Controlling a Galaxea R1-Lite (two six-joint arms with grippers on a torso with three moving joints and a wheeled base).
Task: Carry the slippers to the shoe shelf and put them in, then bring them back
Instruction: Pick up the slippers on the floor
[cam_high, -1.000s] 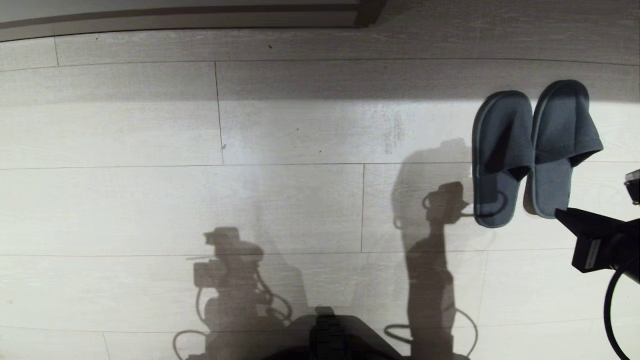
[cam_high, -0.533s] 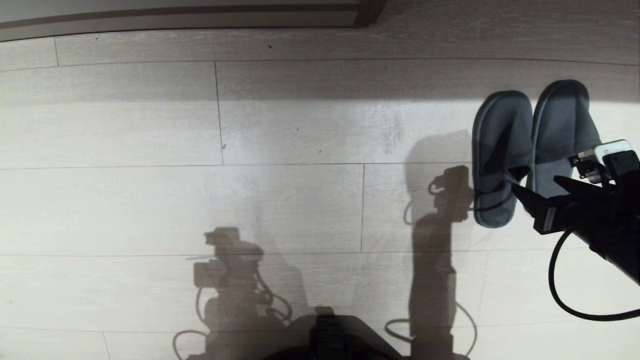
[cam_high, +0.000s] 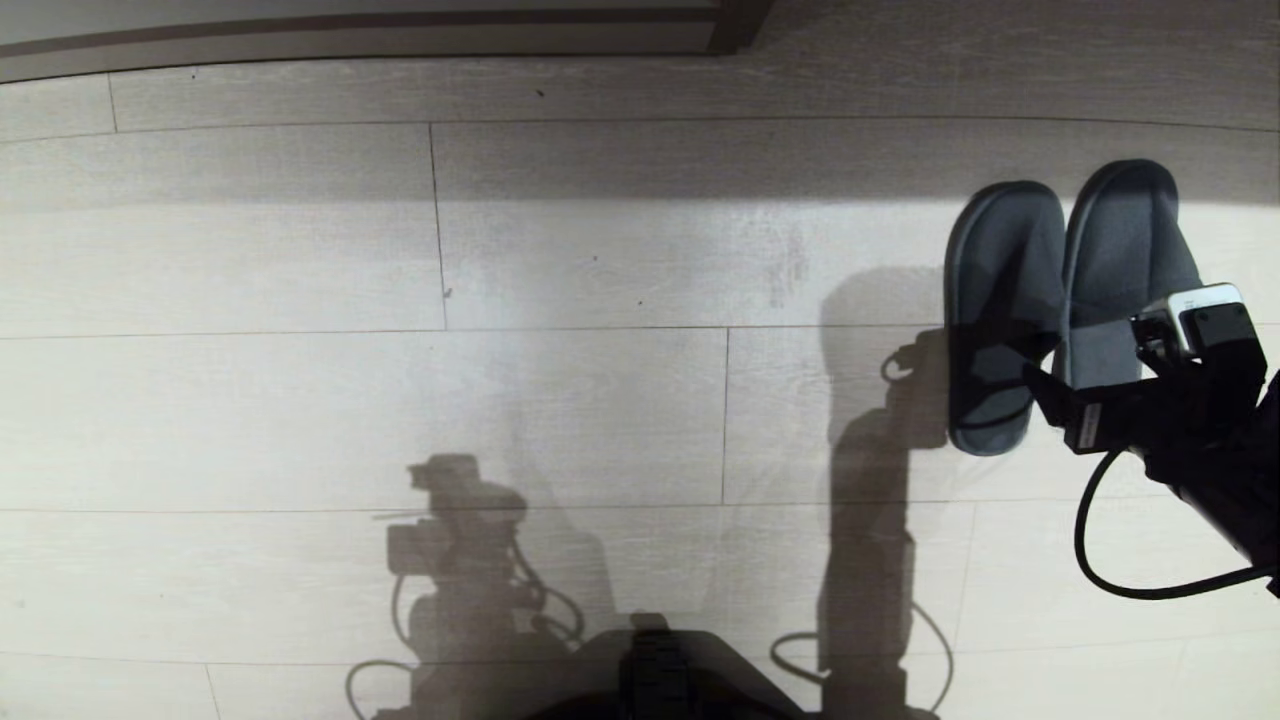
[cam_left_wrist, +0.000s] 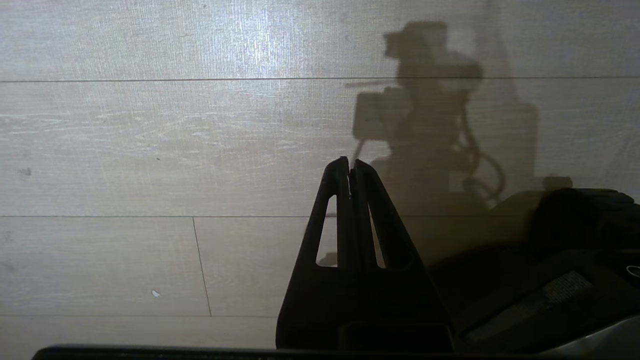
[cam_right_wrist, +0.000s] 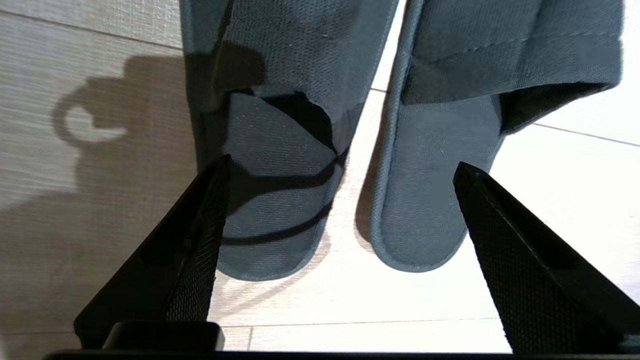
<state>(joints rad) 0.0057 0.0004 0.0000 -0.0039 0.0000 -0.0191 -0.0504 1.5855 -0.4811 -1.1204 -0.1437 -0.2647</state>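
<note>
Slippers (cam_high: 1070, 300) lie side by side on floor (cam_high: 500, 400), far right of head view, toes away from robot, heels toward it. Right claw (cam_high: 1050, 385) sits low over the heels, w/ wrist camera block above it; fingers partly hidden by the arm here, so spread is hard to read from this angle. No shoe shelf in sight; only a dark strip of furniture (cam_high: 400, 35) along the top edge. Left arm not in this view.

Left wrist view: left claw (cam_left_wrist: 350, 167) closed, tips together, holding nothing, hanging over bare floor (cam_left_wrist: 150, 150). Parked, no role in this step.

Right wrist view: right claw (cam_right_wrist: 340, 167) wide open, empty, one finger outside each slipper's (cam_right_wrist: 345, 150) heel, so both heels sit between the fingers. Tips look near the fabric, but contact can't be told.

Step in hand, as I read it: grab the pair for the carry to the shelf. To do it well: keep claw centred on the gap btw the two slippers, go low enough that fingers catch the soles' edges, not just loose upper fabric. Close slowly so both heels press together evenly. Fabric is soft, likely to fold and slip; a grip too close to the heel ends may let one slipper drop. Lift a little and check both come up before driving off.
</note>
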